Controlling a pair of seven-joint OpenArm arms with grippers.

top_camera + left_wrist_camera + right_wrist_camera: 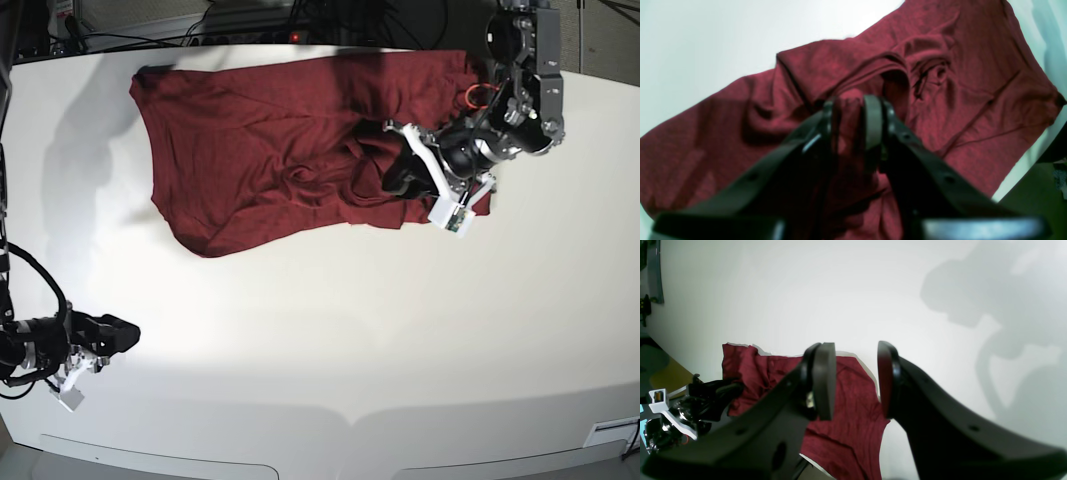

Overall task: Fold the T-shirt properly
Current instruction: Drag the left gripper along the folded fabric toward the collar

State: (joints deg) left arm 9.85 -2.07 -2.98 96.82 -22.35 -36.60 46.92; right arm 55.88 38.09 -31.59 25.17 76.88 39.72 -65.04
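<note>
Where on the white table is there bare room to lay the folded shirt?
Free: the white table in front of the dark red knit T-shirt, between the right gripper and the table's right edge. Crowded: the far side, where the left gripper is over fabric.

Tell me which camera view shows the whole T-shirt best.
The base view: the T-shirt lies spread across the table, most edges visible. The left wrist view shows a close, blurred part behind the left tool. The right wrist view shows only one end.

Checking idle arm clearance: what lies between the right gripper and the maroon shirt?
Only bare white tabletop separates the right gripper from the maroon knit shirt, in the base view.
</note>
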